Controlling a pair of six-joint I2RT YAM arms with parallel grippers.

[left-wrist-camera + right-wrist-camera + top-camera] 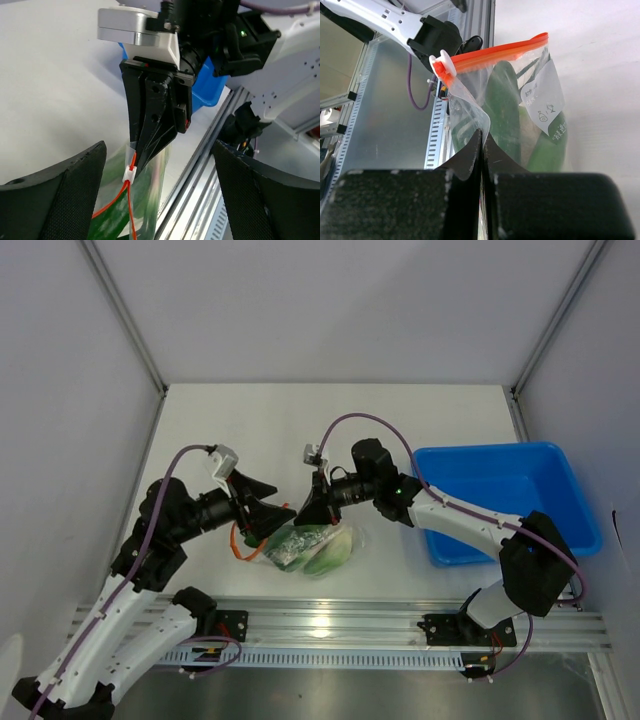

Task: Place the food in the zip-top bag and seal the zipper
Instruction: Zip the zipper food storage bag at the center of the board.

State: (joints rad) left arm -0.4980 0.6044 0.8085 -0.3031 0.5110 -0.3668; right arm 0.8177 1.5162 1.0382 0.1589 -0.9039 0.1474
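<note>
Right hand point(482, 150) pinches the zip-top bag point(520, 100).

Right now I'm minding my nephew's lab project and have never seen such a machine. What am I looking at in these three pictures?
These are two robot arms bolted at a white table's near edge. One picture looks down from above; the other two come from cameras on each wrist.

On the table lie a blue rectangular plastic bin and a clear crinkly plastic bag with an orange-red zipper strip. Green vegetables are inside the bag.

The right end effector is shut, pinching the bag's edge. The left end effector stands open, holding nothing, facing the bag. The strip's white slider sits at one end; whether the zipper is fully sealed, I cannot tell.
</note>
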